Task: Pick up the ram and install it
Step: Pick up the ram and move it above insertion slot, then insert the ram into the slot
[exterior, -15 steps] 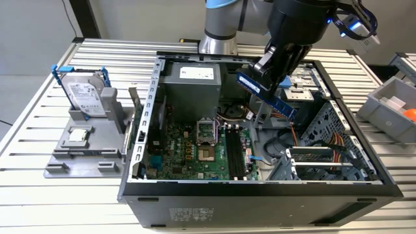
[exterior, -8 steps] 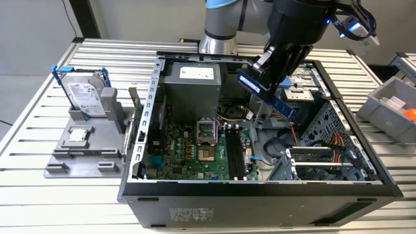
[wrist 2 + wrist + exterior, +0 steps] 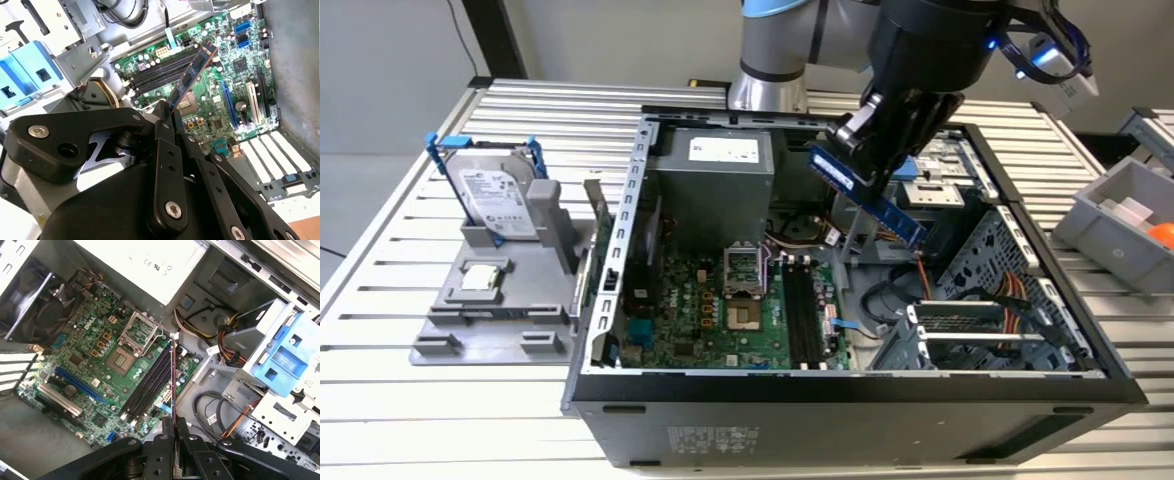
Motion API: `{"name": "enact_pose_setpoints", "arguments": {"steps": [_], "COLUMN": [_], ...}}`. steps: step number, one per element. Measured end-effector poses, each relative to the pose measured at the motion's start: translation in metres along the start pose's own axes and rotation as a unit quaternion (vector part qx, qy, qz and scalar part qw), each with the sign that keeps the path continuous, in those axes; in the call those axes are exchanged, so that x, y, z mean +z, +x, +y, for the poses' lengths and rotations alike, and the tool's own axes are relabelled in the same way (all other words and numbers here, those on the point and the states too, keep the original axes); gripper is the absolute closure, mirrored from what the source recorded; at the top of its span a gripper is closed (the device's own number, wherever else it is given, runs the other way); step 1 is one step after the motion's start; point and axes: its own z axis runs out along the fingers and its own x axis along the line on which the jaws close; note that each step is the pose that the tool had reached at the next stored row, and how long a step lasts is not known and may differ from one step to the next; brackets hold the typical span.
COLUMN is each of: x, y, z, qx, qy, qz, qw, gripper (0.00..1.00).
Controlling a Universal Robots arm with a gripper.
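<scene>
- One gripper (image 3: 859, 152) hangs over the open computer case (image 3: 606, 330), and we see its black fingers (image 3: 165, 145) pressed together on the ram (image 3: 881, 205), pinching the blue stick near its middle.
- In the exterior view the ram slants down from the grip toward the exterior view's right, its lower end inside the outline of the case and in the air.
- In both wrist views we look along the gripper (image 3: 173, 426) at the stick. The second wrist view shows the ram (image 3: 192, 75) on its flat side with dark chips in a row, and the first wrist view shows the ram (image 3: 173, 385) edge-on as a thin line.
- Below the lower end lies the green motherboard (image 3: 707, 310). Its long black slots (image 3: 147, 382) are bare, and the ram is above them, not touching.
- Just beside the slots we see the square processor socket (image 3: 142, 330), and behind it in the exterior view the grey power supply (image 3: 714, 190).
- A blue drive bracket (image 3: 280, 360) sits in the metal bay near the slots, with loose cables (image 3: 230, 415) between.
- Well apart, on the exterior view's left, a grey stand (image 3: 467, 320) on the slatted table (image 3: 387, 260) carries an upright hard drive (image 3: 494, 195) in a blue frame and a small silver chip (image 3: 483, 275).
- A grey bin (image 3: 1107, 215) stands at the exterior view's right.
</scene>
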Motion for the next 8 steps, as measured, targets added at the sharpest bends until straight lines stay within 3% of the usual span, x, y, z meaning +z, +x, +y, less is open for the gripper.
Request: {"name": "enact_pose_setpoints", "arguments": {"steps": [8], "x": [-0.0001], "y": [0.0001], "z": [0.0001], "qx": [0.017], "qy": [0.0003], "qz": [-0.0004], "qw": [0.99986], "gripper": [1.0]}}
